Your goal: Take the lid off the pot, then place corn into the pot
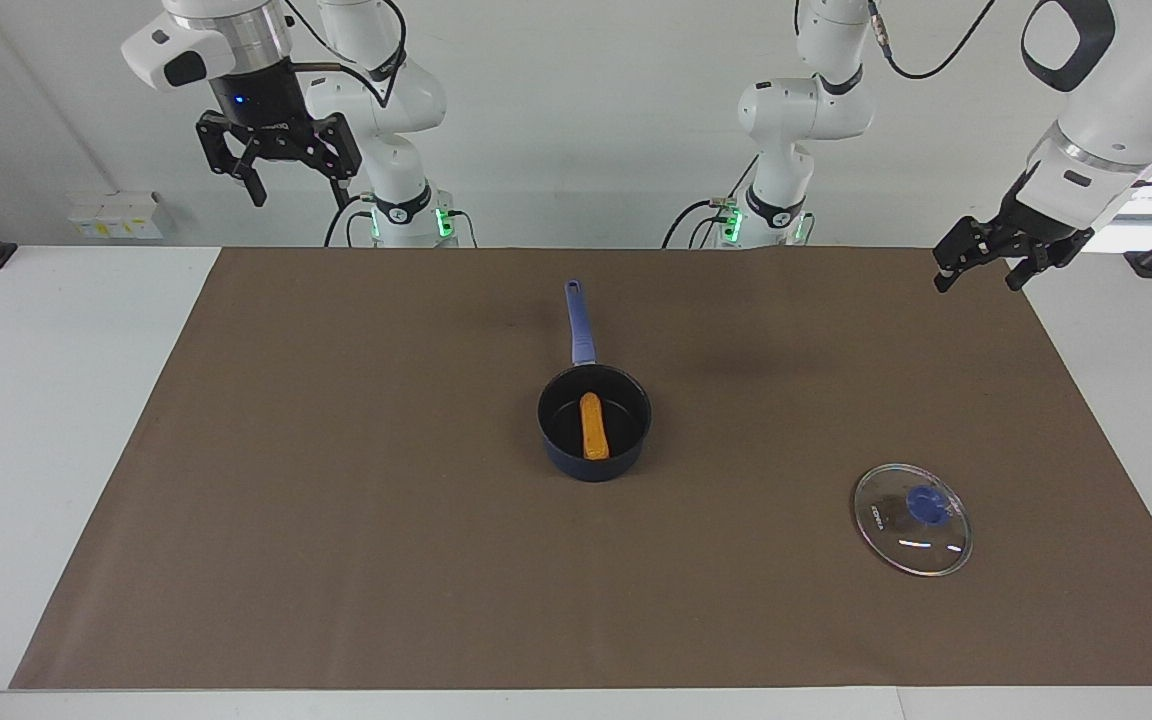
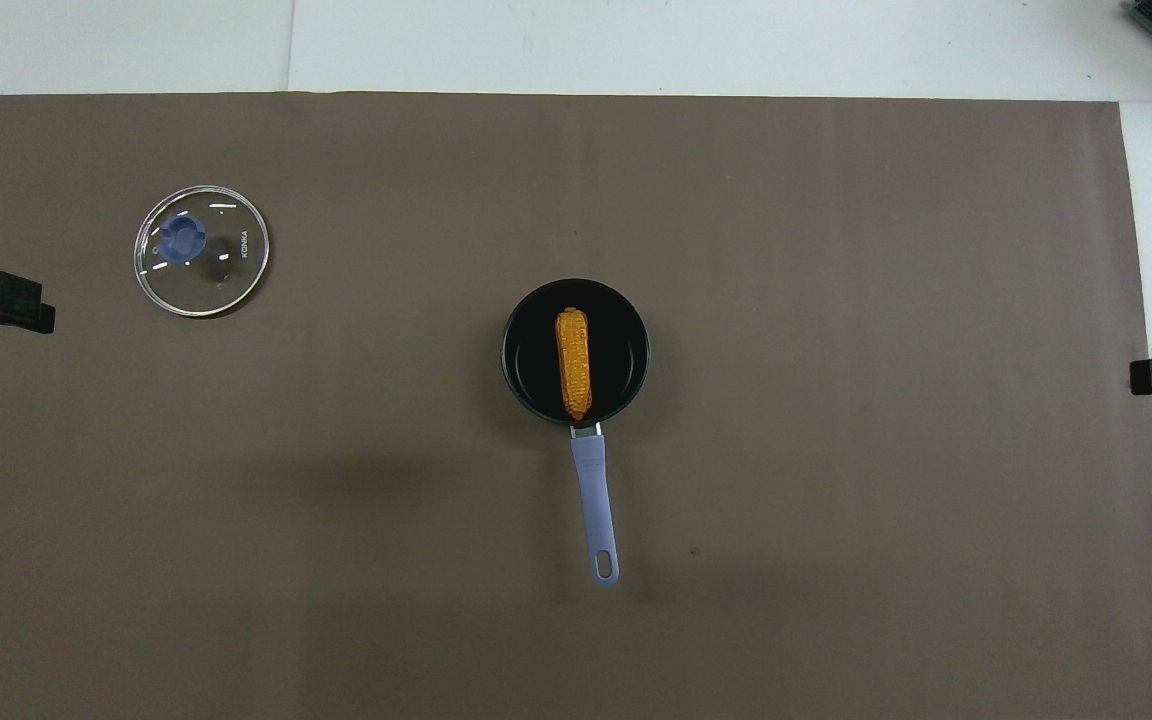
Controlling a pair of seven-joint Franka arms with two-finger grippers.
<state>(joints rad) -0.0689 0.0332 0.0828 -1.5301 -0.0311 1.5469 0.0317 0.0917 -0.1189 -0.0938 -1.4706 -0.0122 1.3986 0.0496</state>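
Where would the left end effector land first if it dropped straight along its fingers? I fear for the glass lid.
Probably bare brown mat. The left end effector, open and empty, hangs near the mat's edge, well clear of the lid. Depth is uncertain.

Even, bright room light is falling from above onto the worktop [image 1: 76,420], and both views are staying sharp from edge to edge with no visible bending at the corners. Small white glints are showing on the lid [image 2: 202,251] near the left arm's end, and daylight is glaring at the facing view's edge by the left arm. Soft, blurred shadows are lying on the brown mat [image 2: 836,300] beside the pot [image 2: 576,351], on its side nearer the robots.
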